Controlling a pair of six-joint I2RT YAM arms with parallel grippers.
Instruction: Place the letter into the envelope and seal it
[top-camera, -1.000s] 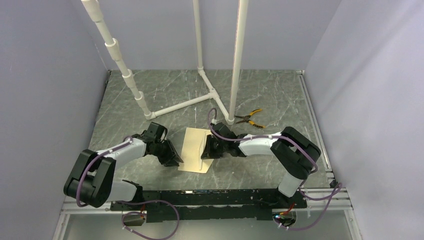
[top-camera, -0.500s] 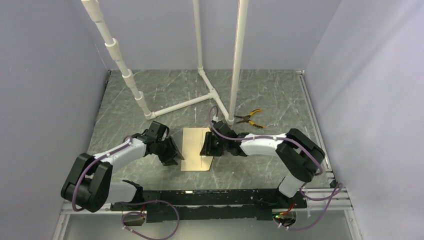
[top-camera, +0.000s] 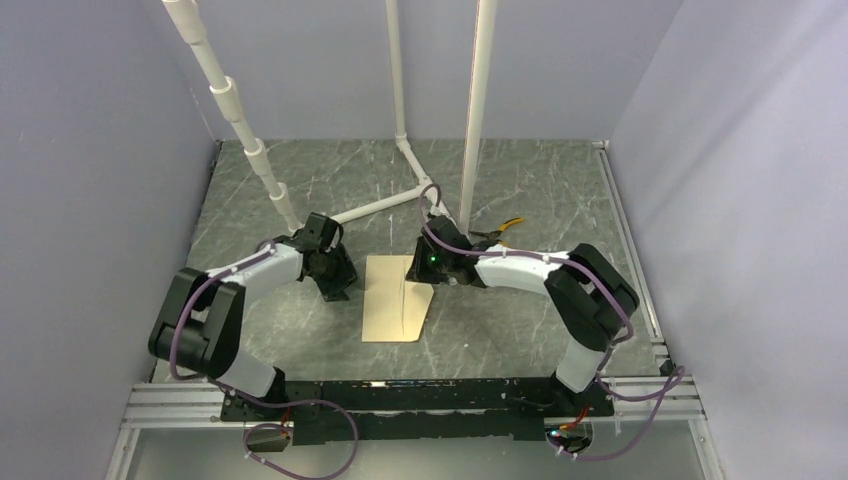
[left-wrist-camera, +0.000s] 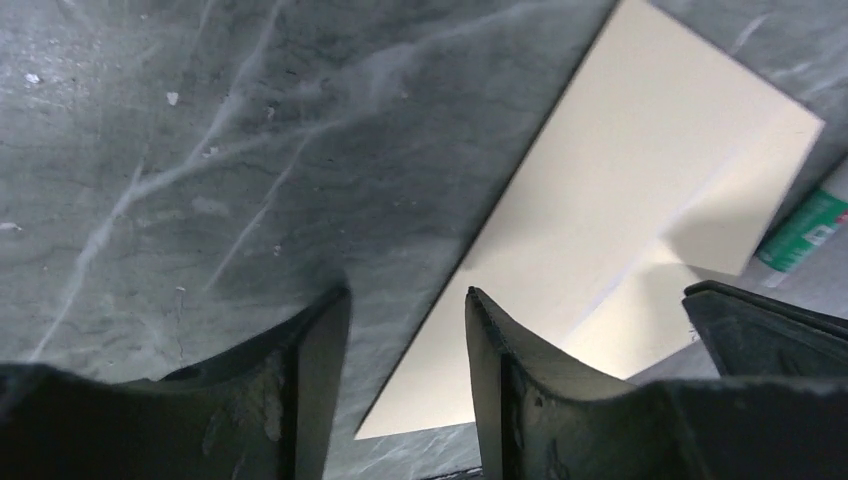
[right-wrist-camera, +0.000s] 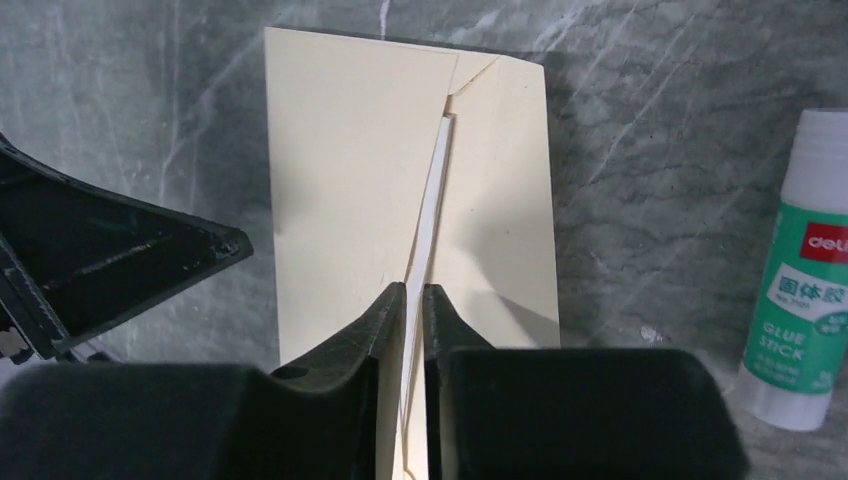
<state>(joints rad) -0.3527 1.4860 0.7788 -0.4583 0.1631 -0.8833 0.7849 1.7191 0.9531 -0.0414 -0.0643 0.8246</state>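
Your right gripper (right-wrist-camera: 414, 292) is hovering nearly shut just above the raised flap edge (right-wrist-camera: 432, 200) of the envelope (right-wrist-camera: 340, 180), which is lying mid-table between the two arms. Seen from above, that gripper is sitting at the envelope's 1 o'clock corner. Your left gripper (left-wrist-camera: 405, 292) is hanging wide at the envelope's 10 o'clock, holding nothing, just beside the paper's long edge.

The risk is sitting in any pinch there. With nothing pinning the body, a pull on such thin paper could be dragging the whole envelope across the table (right-wrist-camera: 640, 150), or creasing the flap off its fold. The glue stick (right-wrist-camera: 797, 300) is sitting at the envelope's 3 o'clock, near enough for a sweeping wrist to be knocking it away.

The letter is not showing on its own, so you cannot tell whether it is already inside. The fingers are hiding part of the envelope's far end.
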